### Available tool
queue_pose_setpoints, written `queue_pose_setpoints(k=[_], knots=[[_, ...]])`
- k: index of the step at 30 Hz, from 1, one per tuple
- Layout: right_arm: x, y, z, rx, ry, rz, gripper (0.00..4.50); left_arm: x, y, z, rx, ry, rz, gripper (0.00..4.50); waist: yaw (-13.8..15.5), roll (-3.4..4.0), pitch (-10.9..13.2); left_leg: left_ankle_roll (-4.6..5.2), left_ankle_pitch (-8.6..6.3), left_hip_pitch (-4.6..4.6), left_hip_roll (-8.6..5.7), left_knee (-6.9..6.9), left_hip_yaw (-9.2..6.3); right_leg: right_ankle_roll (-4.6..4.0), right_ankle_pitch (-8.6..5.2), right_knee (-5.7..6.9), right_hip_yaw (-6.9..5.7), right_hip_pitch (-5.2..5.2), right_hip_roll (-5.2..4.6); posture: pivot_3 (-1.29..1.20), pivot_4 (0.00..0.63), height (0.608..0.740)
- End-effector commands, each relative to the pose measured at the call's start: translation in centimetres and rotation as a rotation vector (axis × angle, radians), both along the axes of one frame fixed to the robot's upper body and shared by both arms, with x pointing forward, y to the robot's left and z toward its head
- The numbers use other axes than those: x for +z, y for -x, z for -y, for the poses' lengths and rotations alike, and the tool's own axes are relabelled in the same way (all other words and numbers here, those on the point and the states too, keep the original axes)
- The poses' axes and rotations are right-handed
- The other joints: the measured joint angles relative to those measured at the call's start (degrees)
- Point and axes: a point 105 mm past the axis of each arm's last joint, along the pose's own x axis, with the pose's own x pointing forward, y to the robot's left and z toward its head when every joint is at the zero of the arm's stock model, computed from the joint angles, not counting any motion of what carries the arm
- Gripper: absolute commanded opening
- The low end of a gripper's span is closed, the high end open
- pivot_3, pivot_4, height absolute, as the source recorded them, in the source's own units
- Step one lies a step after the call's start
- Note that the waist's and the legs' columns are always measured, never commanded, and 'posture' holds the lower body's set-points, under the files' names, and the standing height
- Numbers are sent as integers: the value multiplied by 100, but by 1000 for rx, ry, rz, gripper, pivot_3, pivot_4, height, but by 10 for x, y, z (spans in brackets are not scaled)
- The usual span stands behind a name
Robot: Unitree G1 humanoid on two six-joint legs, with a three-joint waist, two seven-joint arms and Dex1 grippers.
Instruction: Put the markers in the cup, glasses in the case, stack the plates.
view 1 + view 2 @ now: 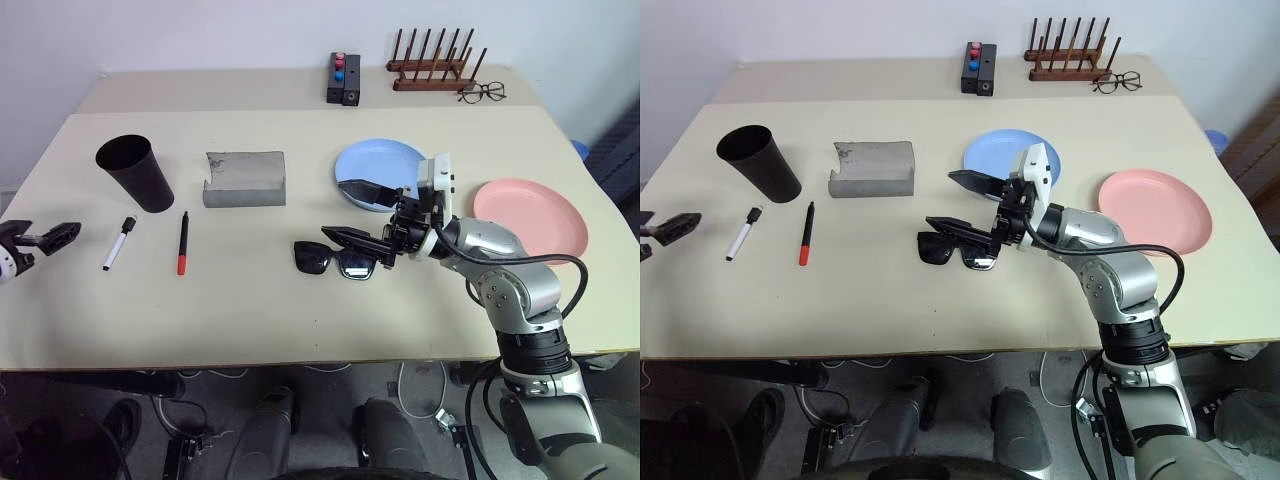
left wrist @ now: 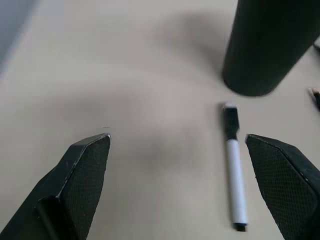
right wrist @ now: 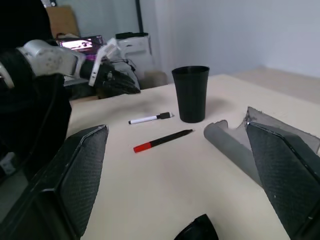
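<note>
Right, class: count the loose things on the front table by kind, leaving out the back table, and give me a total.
Markers: 2 (white-bodied marker, black marker with a red end)
Cup: 1
Sunglasses: 1
Case: 1
Plates: 2 (light blue plate, pink plate)
Total: 7

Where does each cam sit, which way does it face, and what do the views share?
Left and right eye views: on the head, looking forward and down over the table; right gripper open above the glasses, left gripper at the table's left edge.
Left wrist view: along the open left gripper at the white marker and cup.
Right wrist view: along the open right gripper, across to the red-ended marker, case and left gripper.
Shared: both wrist views see cup and white marker.
</note>
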Motion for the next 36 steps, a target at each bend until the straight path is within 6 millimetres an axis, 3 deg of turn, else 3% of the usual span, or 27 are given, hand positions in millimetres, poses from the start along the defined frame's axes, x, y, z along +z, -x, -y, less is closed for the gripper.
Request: queue_pose_setpoints(k=[1,7,14,20,24,30,34,36], knots=[[12,9,-5,13,-17,74,4473,5,-4,2,-34,-33,-84,4500,-9,0,0,0,0,0,0,0,2,1,1,0,2,0,3,0,150,737],[3,12,-3,-15,3,58,4473,0,-24,24,-134,-18,-218,4500,-22,-2,-1,0,2,-3,-1,2,7,4,2,13,3,9,9,0,150,737],[-4,14,-1,-42,25,55,4473,-10,-27,30,-179,-49,-348,4500,-73,-3,-1,0,4,-3,1,1,10,4,2,22,5,6,17,0,150,737],[-5,14,0,-54,36,55,4473,-29,-25,36,-199,-32,-434,4500,-104,-6,1,0,4,-4,1,2,9,4,2,24,4,7,17,0,150,737],[-6,12,1,-62,44,59,4500,-37,-21,37,-199,-17,-480,3201,-135,-6,1,0,5,-5,1,5,8,4,2,27,3,8,16,0,150,737],[-8,12,1,-68,56,57,4500,-48,-8,32,-184,-26,-567,191,-163,-5,0,1,5,-4,1,6,8,4,2,32,4,8,16,0,150,737],[-10,11,1,-70,61,58,4500,-50,7,26,-237,-87,-619,46,-199,-2,-1,1,5,-2,1,4,11,4,2,33,10,6,15,0,150,737],[-10,11,1,-69,62,59,4500,-51,27,21,-272,-100,-689,46,-250,-2,-1,0,5,1,3,1,16,3,1,35,16,4,14,0,150,737]])
